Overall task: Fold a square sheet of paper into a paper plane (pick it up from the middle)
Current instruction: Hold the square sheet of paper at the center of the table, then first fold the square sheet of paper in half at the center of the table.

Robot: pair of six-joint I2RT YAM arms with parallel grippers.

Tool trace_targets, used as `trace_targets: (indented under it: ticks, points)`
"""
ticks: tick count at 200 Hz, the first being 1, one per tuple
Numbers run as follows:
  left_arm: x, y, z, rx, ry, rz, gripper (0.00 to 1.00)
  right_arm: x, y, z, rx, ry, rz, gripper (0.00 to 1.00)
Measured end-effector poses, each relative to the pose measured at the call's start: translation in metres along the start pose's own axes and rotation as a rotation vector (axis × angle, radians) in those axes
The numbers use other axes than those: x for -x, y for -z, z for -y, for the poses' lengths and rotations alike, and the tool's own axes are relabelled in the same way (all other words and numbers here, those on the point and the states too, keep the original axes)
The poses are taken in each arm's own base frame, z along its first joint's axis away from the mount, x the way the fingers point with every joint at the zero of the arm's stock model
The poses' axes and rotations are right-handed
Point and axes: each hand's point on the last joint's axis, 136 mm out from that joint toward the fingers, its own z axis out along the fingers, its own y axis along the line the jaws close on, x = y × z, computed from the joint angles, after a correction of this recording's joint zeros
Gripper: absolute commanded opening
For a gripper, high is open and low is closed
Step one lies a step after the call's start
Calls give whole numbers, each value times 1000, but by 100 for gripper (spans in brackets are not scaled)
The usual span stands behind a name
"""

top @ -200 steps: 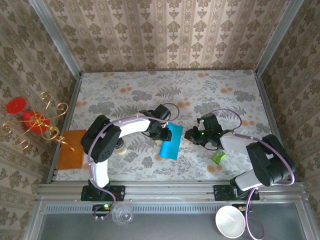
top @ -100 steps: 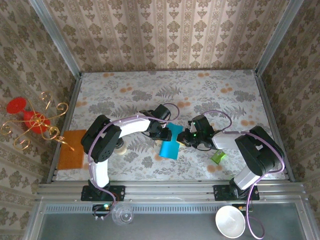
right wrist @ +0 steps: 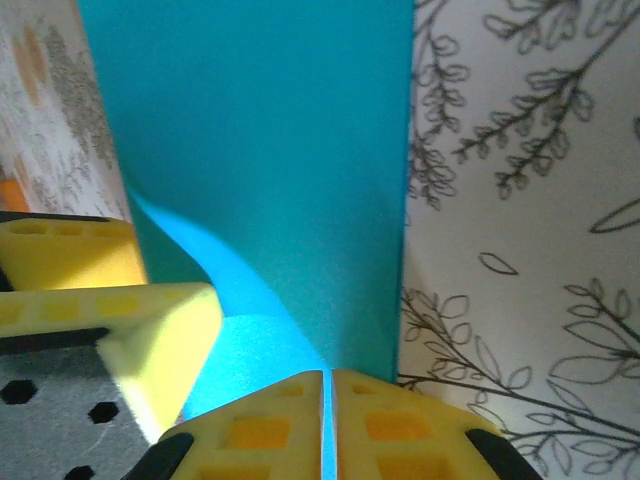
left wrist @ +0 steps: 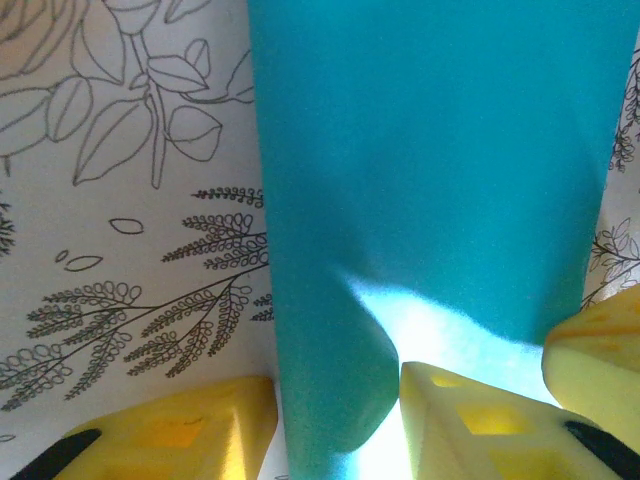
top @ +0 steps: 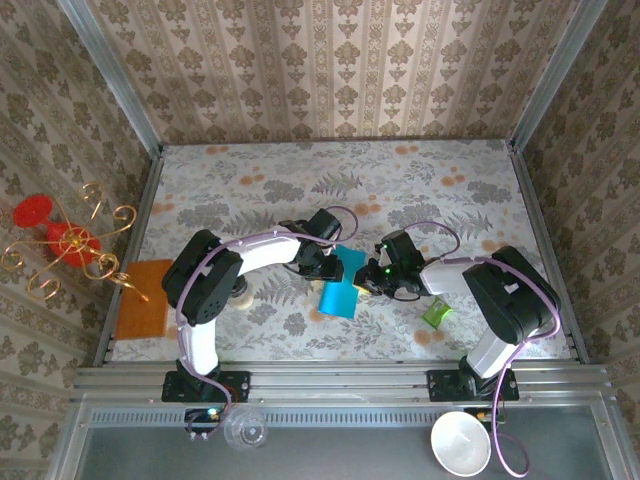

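The square sheet of paper (top: pixel 339 285) lies just below the middle of the top view, a narrow teal strip slanting toward the lower left, so it looks folded over. In the right wrist view the sheet (right wrist: pixel 260 150) runs up from the bottom edge. There the right gripper (right wrist: pixel 327 385) is nearly closed at its thin edge, with only a sliver of teal between the pads.

In the left wrist view the left gripper (left wrist: pixel 335 385) stands with its jaws apart, straddling a curled edge of the sheet (left wrist: pixel 430 180). I cannot tell whether it presses that curl.

Both grippers crowd the middle from opposite sides. Pulling apart could tear the paper or skew the crease, a shallow pinch may slip, and the close fingers could collide.
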Motion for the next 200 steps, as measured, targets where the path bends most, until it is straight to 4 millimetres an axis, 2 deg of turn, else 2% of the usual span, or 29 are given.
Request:
trace_targets:
  ticks: [37,66,82,107,119,129,150,185,200]
  points:
    - [1,6,3,-8,14,13,43,1,-1,5,-38,24,-14,11]
    - [1,15,0,-11,47,36,48,7,-7,1,-38,67,-46,10]
    - [5,33,-6,-15,84,76,50,12,-12,-3,-37,102,-67,10]
    - [26,79,-14,-67,142,205,47,17,-16,-8,-41,158,-104,9]
    - [34,95,-11,-106,153,252,43,19,-17,-8,-41,176,-120,9]
    - [38,100,-5,-139,146,270,39,19,-17,-8,-41,189,-134,9]
    - [35,92,10,-198,131,235,31,19,-17,-7,-39,207,-156,9]
    - [19,50,29,-232,115,98,22,18,-17,-6,-37,219,-171,8]
    - [16,38,35,-238,108,61,19,18,-17,-6,-38,221,-176,8]
